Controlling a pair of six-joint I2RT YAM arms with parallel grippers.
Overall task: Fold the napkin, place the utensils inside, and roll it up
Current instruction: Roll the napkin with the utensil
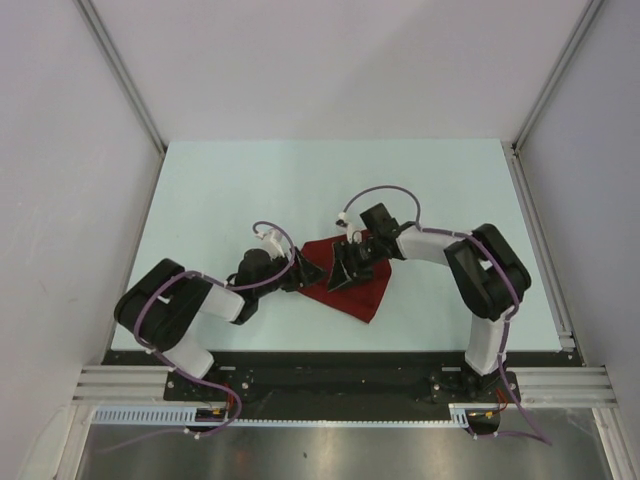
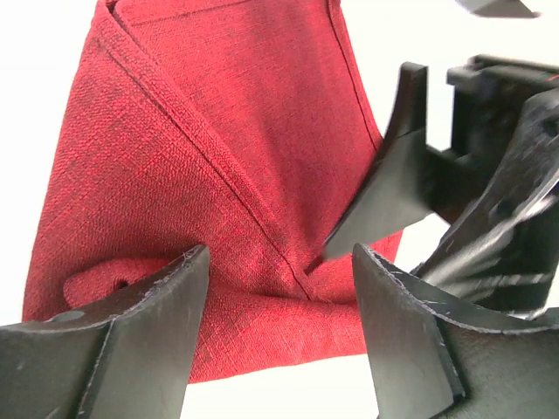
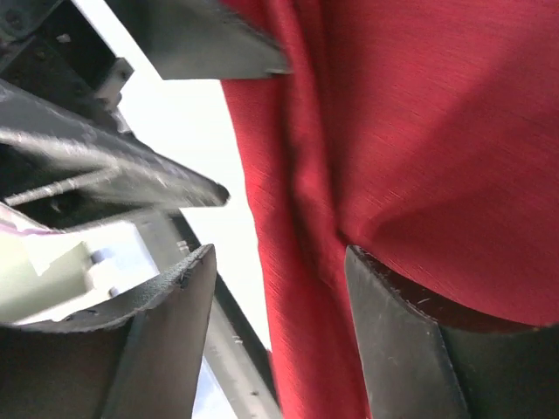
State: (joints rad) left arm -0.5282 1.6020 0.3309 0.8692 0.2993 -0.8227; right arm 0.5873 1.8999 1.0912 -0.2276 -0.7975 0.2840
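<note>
Red napkin [image 1: 365, 290], one, folded. Left gripper [image 2: 281, 262] and right gripper [image 3: 279, 257], two, spread astride its edge. Hem stitching [image 2: 210, 150]: left wrist only.

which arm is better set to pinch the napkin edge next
Left, probably. The left gripper, open, has napkin filling the gap between its fingers, so closing should pinch cloth. The right gripper, also open, has cloth across only part of its gap, table showing in the rest.

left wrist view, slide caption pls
Left hand open over the folded red napkin, right hand's finger tipped at its crease.
</note>
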